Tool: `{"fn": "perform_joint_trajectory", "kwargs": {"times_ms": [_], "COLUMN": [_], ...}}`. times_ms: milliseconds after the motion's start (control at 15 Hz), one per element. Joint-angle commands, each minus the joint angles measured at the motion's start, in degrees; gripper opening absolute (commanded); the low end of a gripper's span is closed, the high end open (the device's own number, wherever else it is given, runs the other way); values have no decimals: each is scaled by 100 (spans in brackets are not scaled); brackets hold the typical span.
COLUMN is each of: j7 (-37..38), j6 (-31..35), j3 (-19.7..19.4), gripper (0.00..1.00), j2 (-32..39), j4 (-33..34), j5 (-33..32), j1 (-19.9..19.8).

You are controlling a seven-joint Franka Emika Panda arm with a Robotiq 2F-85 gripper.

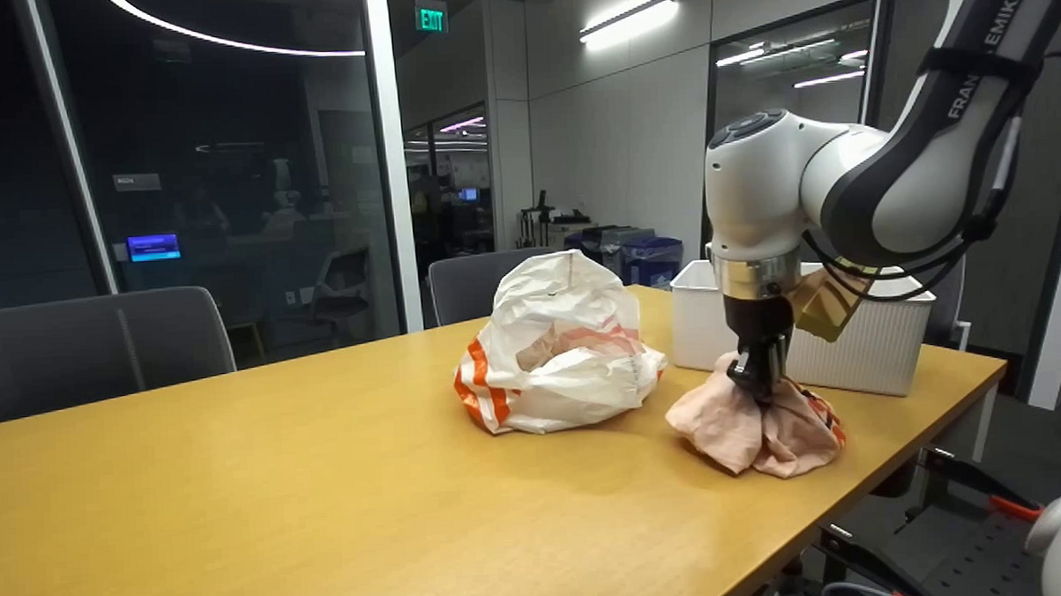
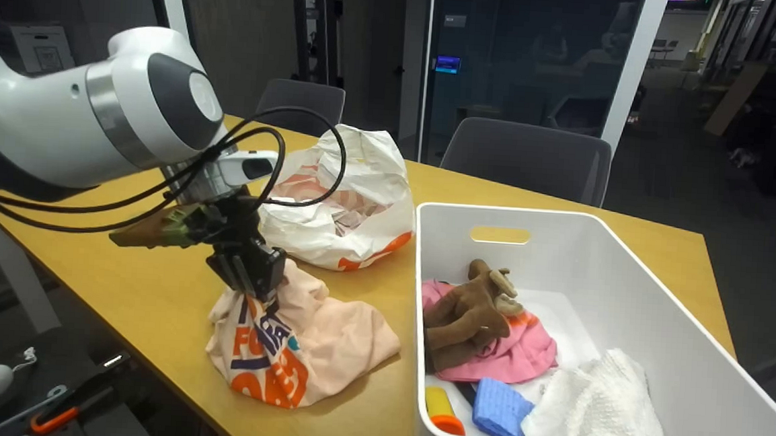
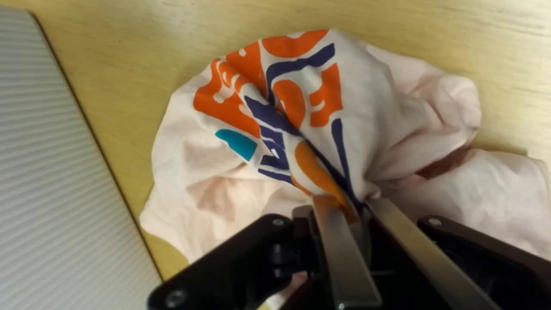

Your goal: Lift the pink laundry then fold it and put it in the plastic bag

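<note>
Desk [image 1: 326, 499], yellow wood grain, spreads across both exterior views. Arm [image 1: 844, 172], white with dark grey sections, reaches out over it. Chairs [image 2: 526, 159], grey-backed, stand at the desk's edge. White bin [image 2: 676, 357], ribbed outside, sits on the desk. Plastic bag [image 1: 578, 398], white with orange marks, lies near the bin, mouth gaping; pinkish patches show within, contents or print, cannot tell. Pale pink cloth [image 2: 347, 340], printed orange, purple and teal, is bunched on the desk, outside the bag and apart from it, just beside the bin; its skirts spread on the desk, its middle gathers up to a peak. White towel [image 2: 619, 407] lies crumpled in the bin, bright pink cloth [image 2: 521, 357] near it. Brown plush toy [image 2: 466, 317] rests on the bright pink cloth. Pincer [image 3: 353, 202] points down, clenched on the pale pink cloth, a printed fold caught in its grip in the wrist view. Blue block [image 2: 501, 408] sits low in the bin, just beside the towel; exact kind unclear. Yellow-and-orange piece [image 2: 440, 403], smallest, lies close by, at the bin wall.
</note>
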Motion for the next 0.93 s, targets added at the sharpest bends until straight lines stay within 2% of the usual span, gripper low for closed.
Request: {"fn": "perform_joint_trajectory", "kwargs": {"times_ms": [0, 67, 133, 267, 333, 400, 467, 533, 733, 867], "j7": [-457, -690, -276, -472, -502, -510, -494, -469, -236, -314], "j6": [69, 45, 0, 0, 0, 0, 9, 43, -36, -82], "j3": [-141, -148, -99, -120, -122, -122, -125, -130, -129, -105], "gripper": [25, 26, 4, 22, 26, 51, 52, 58, 85, 100], "j2": [392, 437, 340, 458, 474, 475, 424, 381, 168, 59], "j4": [1, 2, 6, 29, 37, 41, 42, 48, 108, 163], "j5": [272, 493, 187, 334, 353, 359, 400, 446, 456, 679], "j1": [-115, -140, -78, -120, -128, -129, -141, -158, -180, -195]}}
